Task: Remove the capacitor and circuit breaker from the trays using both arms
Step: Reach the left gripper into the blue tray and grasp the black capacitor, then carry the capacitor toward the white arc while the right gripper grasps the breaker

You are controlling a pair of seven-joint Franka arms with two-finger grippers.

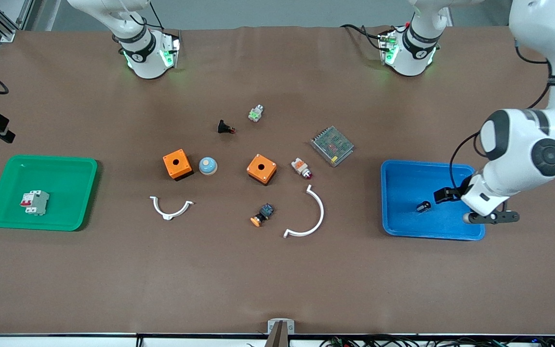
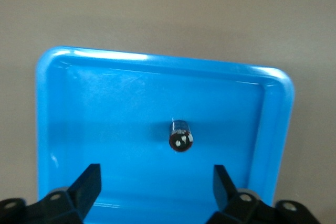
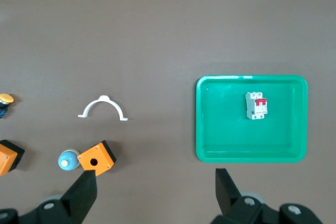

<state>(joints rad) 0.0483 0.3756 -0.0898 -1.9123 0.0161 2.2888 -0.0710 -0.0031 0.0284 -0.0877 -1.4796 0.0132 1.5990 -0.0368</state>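
While the capacitor (image 2: 180,135) lies in the blue tray (image 1: 403,226), the left gripper (image 2: 156,182) hovers over it, fingers wide; the breaker (image 1: 34,202) sits in the green tray (image 1: 65,168), and the right gripper (image 3: 156,187) is wide open up high

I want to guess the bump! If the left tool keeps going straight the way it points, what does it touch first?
Probably the blue tray. The left tool, open, points at its floor, just short of the capacitor; depth is unclear.
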